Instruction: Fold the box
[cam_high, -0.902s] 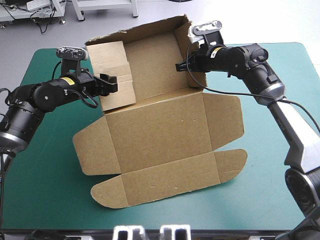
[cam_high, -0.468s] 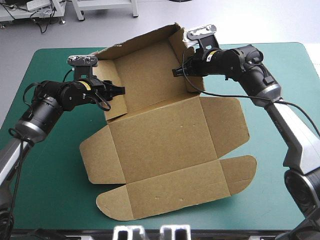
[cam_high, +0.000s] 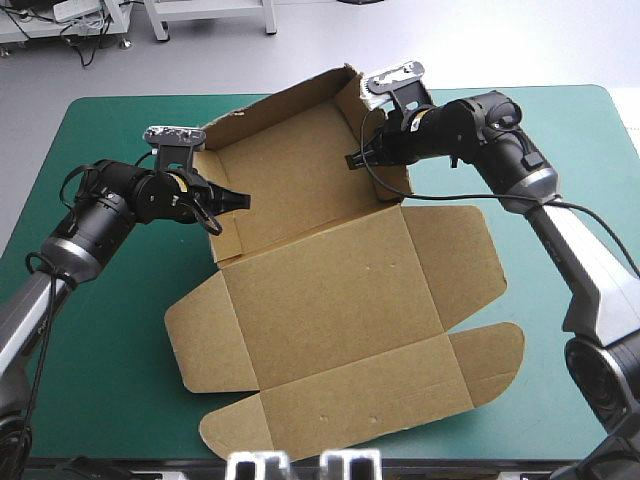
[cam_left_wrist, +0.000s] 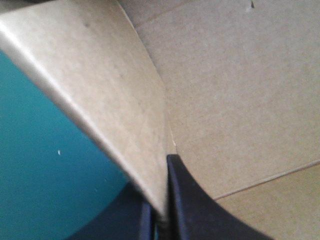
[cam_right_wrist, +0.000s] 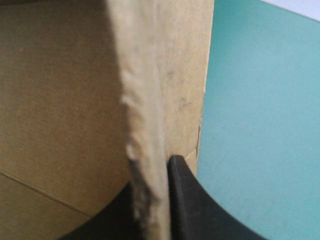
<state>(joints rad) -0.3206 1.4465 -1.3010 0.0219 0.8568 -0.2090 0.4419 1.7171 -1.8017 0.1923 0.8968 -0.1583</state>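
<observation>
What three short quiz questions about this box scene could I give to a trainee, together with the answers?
1. True or false: the left end effector is shut on the box.
2. The right end effector pinches: A a T-shirt; B a raised side wall of the box; C nothing.
3. Fill in: the front flap lies ___ on the teal-green cover.
Key: 1 true; 2 B; 3 flat.

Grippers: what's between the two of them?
The box, its raised back wall, in the high view. The left gripper and right gripper are each shut on a side flap.
</observation>
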